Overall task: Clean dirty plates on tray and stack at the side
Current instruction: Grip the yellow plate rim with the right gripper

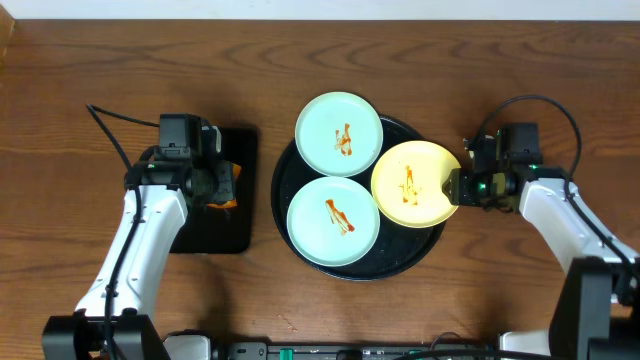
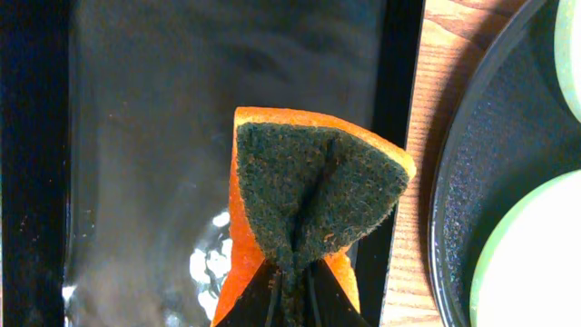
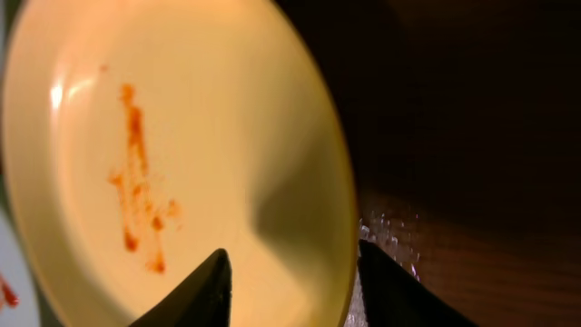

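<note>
Overhead view: a wood-grain desk (image 1: 100,60) carries a round tray (image 1: 283,180), black, at centre; three plates lie in it. The upper green plate (image 1: 339,133) is at the far side; the lower green plate (image 1: 333,221) is at the near side; the yellow plate (image 1: 415,184) is at the right, its edge passing over the tray rim. Each plate bears an orange-brown sauce streak (image 1: 407,186) at its middle. A rectangular tray (image 1: 205,235), also black, lies left of the round tray, apart from it; the left end effector (image 1: 222,188) hangs over it with an orange sponge (image 1: 228,198); the right end effector (image 1: 452,187) sits at the right edge of the yellow plate.

Left wrist view: the left end effector (image 2: 290,295) is clamped on the sponge (image 2: 313,191). The fingers pinch its lower end, so the dark green scouring face creases inward; the orange layer shows along the edges. Under the sponge lies the rectangular tray (image 2: 163,136), glossy, with water drops near the sponge. A strip of desk (image 2: 454,45) separates it from the round tray (image 2: 499,163); pale green plate edges show at the right border.

Right wrist view: the yellow plate (image 3: 209,118) fills the left side, sauce streak (image 3: 136,173) visible. The right end effector (image 3: 290,282) has its fingers apart; one finger (image 3: 204,291) is over the plate's inner face, the other is outside the rim over the desk (image 3: 472,263). The rim stands between them, with a gap beside the inner finger; contact cannot be told.
</note>
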Controlling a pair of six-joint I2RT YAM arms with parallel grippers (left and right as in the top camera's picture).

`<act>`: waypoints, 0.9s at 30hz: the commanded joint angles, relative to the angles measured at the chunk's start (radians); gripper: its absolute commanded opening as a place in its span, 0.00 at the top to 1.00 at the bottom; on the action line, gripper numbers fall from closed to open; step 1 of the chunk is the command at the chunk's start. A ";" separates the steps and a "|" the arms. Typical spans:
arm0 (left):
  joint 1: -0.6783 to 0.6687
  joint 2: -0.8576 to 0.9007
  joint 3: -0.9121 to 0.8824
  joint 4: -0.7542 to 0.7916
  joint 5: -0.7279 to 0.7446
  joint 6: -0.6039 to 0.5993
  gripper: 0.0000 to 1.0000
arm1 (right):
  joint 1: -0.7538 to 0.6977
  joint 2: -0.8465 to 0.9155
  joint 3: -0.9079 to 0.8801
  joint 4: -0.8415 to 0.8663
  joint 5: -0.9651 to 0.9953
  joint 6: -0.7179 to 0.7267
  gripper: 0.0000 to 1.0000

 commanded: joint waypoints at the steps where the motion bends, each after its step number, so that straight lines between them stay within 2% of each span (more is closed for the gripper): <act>1: 0.000 0.002 0.005 -0.004 0.000 -0.006 0.91 | 0.010 0.035 0.018 0.014 0.005 0.006 0.65; 4: 0.000 0.002 0.005 -0.004 0.000 -0.006 0.91 | 0.010 0.042 0.018 0.013 0.005 0.008 0.76; 7: 0.000 0.002 0.005 -0.003 0.000 -0.006 0.91 | 0.010 0.041 0.018 0.013 0.005 0.009 0.77; 22: 0.000 0.002 0.005 -0.003 0.000 -0.032 0.90 | 0.010 0.040 0.018 -0.011 0.005 0.009 0.98; 27: 0.000 0.002 0.005 -0.003 0.018 -0.032 0.90 | 0.010 0.040 0.018 -0.032 0.005 0.008 0.99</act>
